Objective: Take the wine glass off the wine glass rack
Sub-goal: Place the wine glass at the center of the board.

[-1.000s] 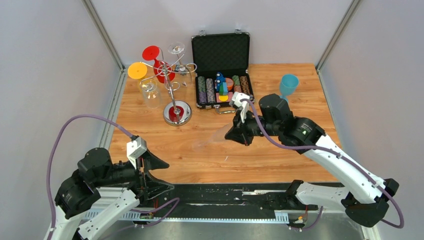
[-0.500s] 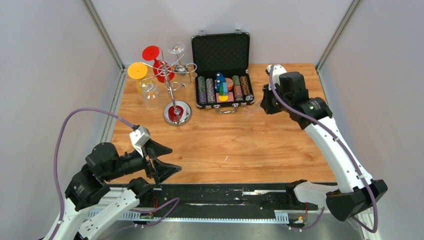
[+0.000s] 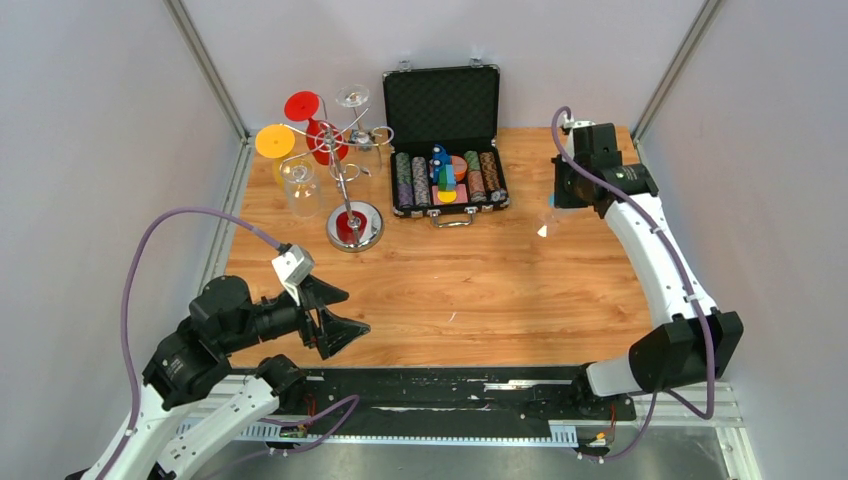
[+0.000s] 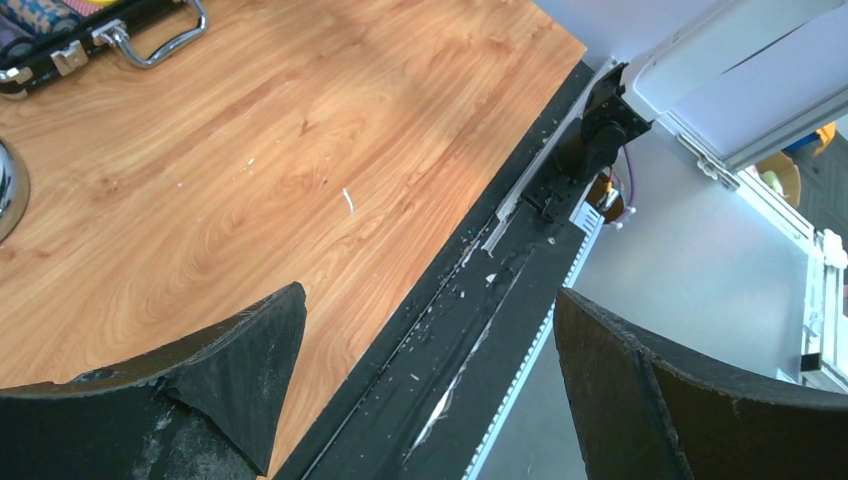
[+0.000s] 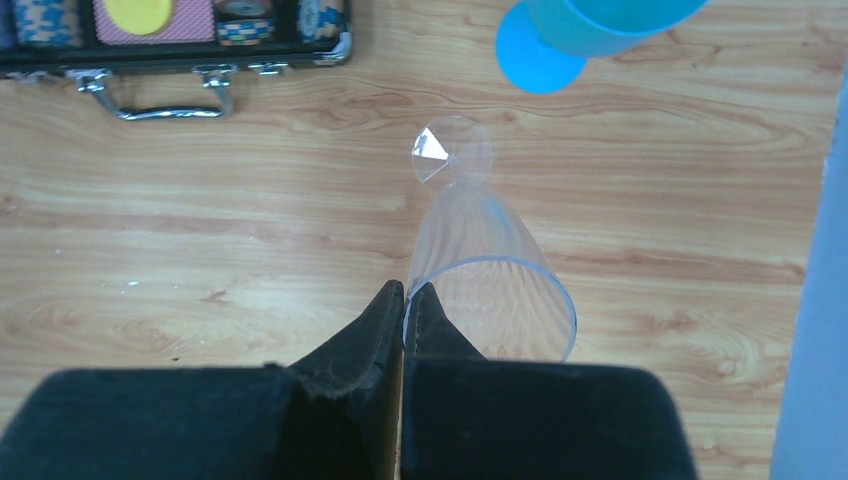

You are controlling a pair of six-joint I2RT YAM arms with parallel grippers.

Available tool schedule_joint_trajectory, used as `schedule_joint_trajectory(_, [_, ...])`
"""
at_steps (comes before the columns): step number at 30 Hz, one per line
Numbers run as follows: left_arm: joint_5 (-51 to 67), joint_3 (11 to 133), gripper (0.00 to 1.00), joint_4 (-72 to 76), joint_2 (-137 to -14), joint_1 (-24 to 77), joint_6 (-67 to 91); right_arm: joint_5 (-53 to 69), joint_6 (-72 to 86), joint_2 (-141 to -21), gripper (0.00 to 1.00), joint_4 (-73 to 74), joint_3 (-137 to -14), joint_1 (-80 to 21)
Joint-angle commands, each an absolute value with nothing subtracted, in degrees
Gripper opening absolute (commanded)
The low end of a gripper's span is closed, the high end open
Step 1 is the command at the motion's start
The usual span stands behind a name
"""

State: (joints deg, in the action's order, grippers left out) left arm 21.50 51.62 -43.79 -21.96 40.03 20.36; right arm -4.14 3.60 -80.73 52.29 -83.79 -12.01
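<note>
The chrome wine glass rack (image 3: 342,190) stands at the back left on its round mirrored base. A red, a yellow and some clear glasses hang from its wire arms. My right gripper (image 5: 404,290) is shut on the rim of a clear wine glass (image 5: 490,270), one finger inside the bowl and one outside. The glass is upright with its foot (image 5: 452,152) towards the wood, and shows faintly in the top view (image 3: 547,222). I cannot tell whether the foot touches. My left gripper (image 3: 340,315) is open and empty over the table's front edge (image 4: 430,300).
A blue wine glass (image 5: 590,20) stands just beyond the clear one at the far right. An open black chip case (image 3: 445,150) with several stacks of chips sits at the back middle. The right side wall (image 5: 815,300) is close to the right gripper.
My right arm has swung from the table's middle to the far right, carrying the clear glass and turning it upright. My left gripper has moved a little forward and right, still open.
</note>
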Motion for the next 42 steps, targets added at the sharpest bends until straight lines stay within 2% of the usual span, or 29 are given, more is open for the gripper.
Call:
schedule_joint_trajectory(1, [21.8,51.0,1.0,-41.4,-22.9,39.9,19.2,-6.9,4.0,-82.5,0.0,53.4,-87.7,-9.7])
schedule_joint_trajectory(25, [22.4,51.1,1.0,-42.1,-22.8,39.9,18.6,-3.2,3.9,-91.0,0.01,58.2,-92.1,-4.2])
schedule_joint_trajectory(37, [22.2,51.1,1.0,-42.2,-22.8,39.9,18.7,-4.4,4.6,-93.4,0.3,58.1,-95.2,-4.1])
schedule_joint_trajectory(42, [22.1,51.1,1.0,-42.2,-22.8,39.9,18.7,-4.8,4.9,-94.2,0.35,58.1,-96.6,-4.0])
